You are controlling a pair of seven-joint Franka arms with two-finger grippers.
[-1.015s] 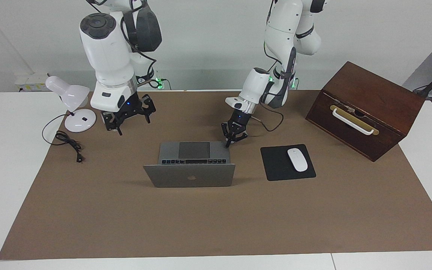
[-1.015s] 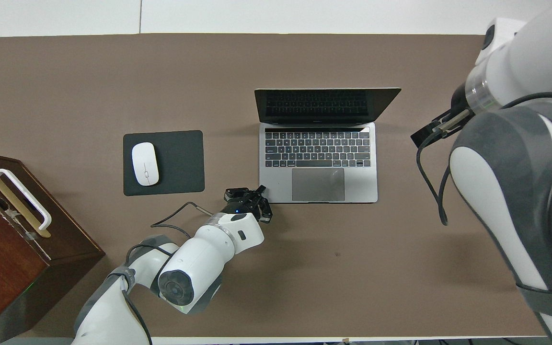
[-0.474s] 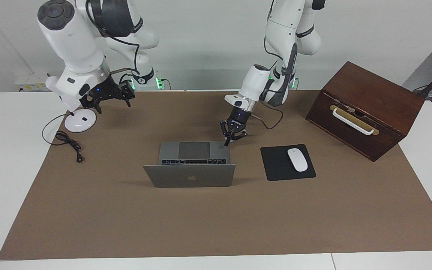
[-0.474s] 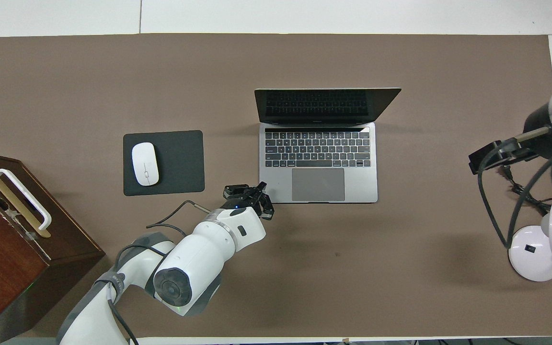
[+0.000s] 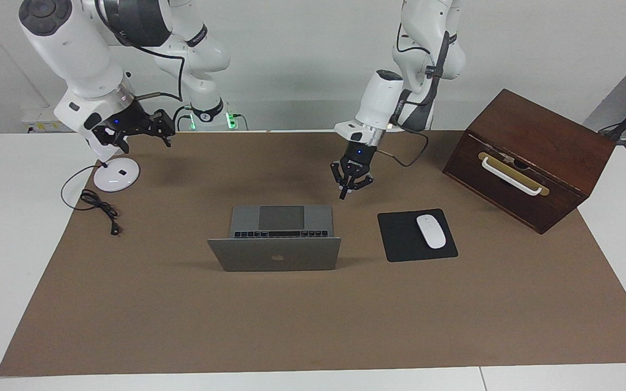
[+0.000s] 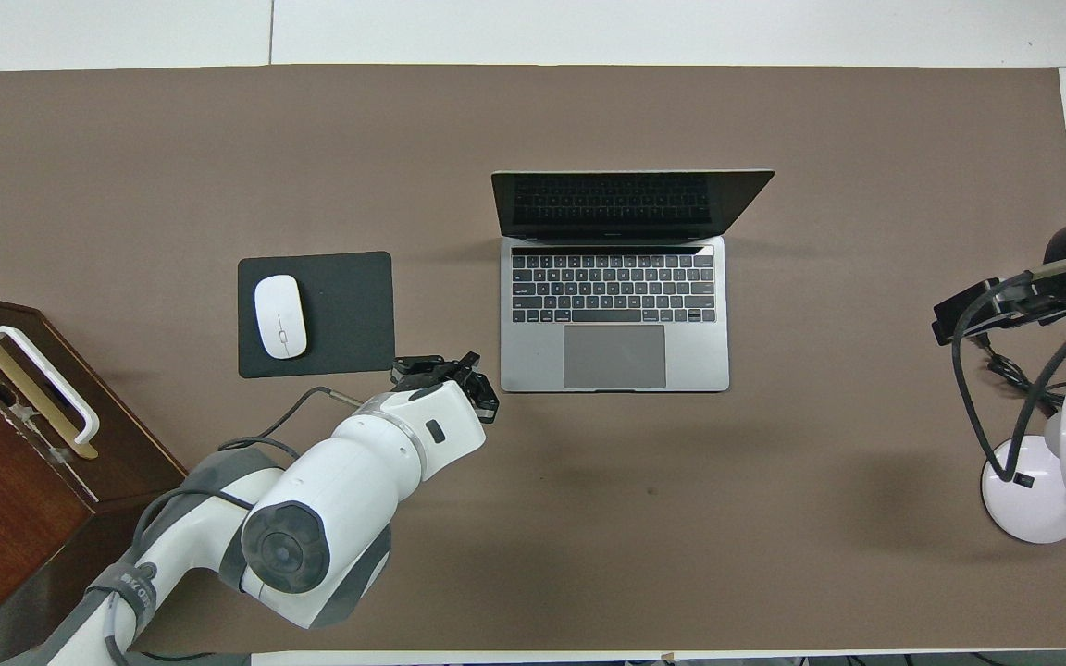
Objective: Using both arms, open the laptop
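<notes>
Silver-grey laptop (image 5: 275, 239) is already opened — left gripper (image 5: 350, 183), fingers closed, hangs beside it; right gripper (image 5: 135, 130), fingers spread, is held over lamp (image 5: 113, 175); only retreat looks needed.

White, rounded arm (image 5: 87, 60) shells with dark grey joint caps. Black cables looped along the links. Small black two-finger gripper (image 5: 352, 182) under each wrist. Green glow at the bases.

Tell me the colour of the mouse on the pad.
White mouse on a black pad, clearest in the overhead view.
</notes>
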